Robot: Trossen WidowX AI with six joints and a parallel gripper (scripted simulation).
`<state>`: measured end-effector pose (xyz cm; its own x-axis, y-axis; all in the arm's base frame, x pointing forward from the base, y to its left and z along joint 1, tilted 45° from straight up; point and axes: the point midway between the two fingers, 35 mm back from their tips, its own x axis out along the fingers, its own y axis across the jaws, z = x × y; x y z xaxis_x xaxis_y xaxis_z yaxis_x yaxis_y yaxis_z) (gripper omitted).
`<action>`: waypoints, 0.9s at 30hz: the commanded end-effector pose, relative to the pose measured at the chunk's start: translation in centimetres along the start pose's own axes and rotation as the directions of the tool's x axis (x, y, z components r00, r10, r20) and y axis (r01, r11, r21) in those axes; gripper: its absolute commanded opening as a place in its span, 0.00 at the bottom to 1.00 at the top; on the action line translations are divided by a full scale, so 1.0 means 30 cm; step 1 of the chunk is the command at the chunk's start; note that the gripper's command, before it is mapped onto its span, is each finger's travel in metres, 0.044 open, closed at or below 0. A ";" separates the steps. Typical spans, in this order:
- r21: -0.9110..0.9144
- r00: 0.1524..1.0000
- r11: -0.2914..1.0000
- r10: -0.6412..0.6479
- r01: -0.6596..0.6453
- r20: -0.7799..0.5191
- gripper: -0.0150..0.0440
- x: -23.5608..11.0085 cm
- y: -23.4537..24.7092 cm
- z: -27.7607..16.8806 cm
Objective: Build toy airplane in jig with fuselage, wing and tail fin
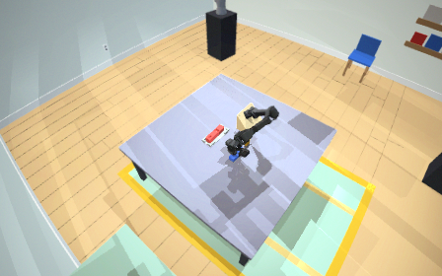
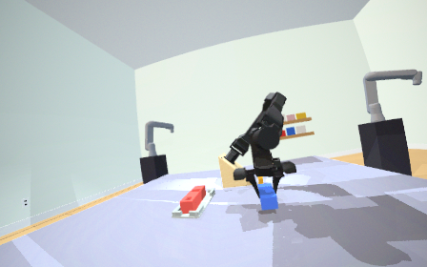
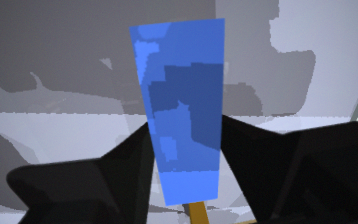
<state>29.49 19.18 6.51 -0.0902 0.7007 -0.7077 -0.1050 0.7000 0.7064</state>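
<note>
The red fuselage (image 1: 214, 134) (image 2: 193, 200) lies lengthwise in the pale cradle (image 1: 210, 144) (image 2: 180, 215). My gripper (image 1: 235, 155) (image 2: 268, 193) (image 3: 182, 121) points down and is shut on the blue wing (image 1: 233, 159) (image 2: 269, 202) (image 3: 182, 95), one finger on each long side. The wing is at or just above the table; its underside and tab cannot be made out. The orange-yellow tail fin (image 2: 260, 180) (image 3: 198, 213) is behind the wing, mostly hidden by the wing and the gripper.
A cream wedge-shaped block (image 1: 242, 121) (image 2: 228, 174) stands on the table (image 1: 173, 133) beside the arm, behind the cradle and the gripper. The cradle is to the left of the gripper in the exterior view.
</note>
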 end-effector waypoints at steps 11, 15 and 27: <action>-0.005 1.000 1.000 -0.009 0.009 -0.007 0.25 -0.085 -0.006 0.013; -0.004 1.000 1.000 -0.011 0.011 -0.006 0.25 -0.127 -0.008 0.018; 0.000 1.000 1.000 -0.014 0.014 -0.005 0.25 -0.253 -0.011 0.022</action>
<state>30.63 14.49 10.73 -0.1062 0.6913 -0.7147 -0.0989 0.7079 0.6994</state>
